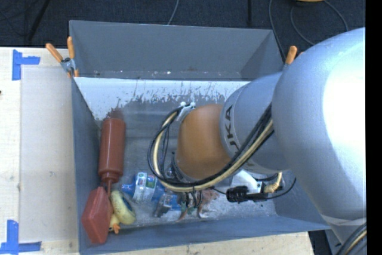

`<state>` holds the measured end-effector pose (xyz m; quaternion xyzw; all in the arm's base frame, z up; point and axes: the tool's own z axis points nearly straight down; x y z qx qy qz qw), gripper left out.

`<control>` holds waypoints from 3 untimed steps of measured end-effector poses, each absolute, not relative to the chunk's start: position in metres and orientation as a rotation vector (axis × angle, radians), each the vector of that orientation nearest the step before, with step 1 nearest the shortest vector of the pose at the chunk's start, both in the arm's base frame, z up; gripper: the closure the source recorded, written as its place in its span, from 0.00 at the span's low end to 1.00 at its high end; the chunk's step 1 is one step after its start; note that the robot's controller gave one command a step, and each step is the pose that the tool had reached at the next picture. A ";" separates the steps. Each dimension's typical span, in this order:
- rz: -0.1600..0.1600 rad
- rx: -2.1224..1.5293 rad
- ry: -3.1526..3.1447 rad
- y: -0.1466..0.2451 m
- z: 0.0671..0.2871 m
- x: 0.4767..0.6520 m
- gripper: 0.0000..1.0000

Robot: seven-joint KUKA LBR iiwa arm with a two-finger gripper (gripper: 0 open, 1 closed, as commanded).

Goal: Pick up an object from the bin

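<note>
My gripper (184, 195) is low in the bin's front middle, mostly hidden under the arm's orange cover. Only dark parts of it show, down among small things. Right beside it on the left lies a blue thing (168, 202). A crumpled blue and white packet (141, 186) lies a little farther left. A small reddish-brown piece (208, 197) sits against its right side. I cannot see anything held.
A brown-red bottle (111, 148) lies lengthwise along the left wall. In the front left corner are a yellow banana-shaped toy (122, 208) and a red block (95, 218). A white thing (249, 179) lies under the arm at front right. The arm covers the bin's right half.
</note>
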<state>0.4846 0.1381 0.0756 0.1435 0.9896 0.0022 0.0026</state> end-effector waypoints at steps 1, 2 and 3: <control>0.004 0.451 3.106 0.138 0.080 0.484 1.00; 0.001 0.453 3.109 0.137 0.083 0.484 1.00; -0.002 0.454 3.111 0.137 0.087 0.483 1.00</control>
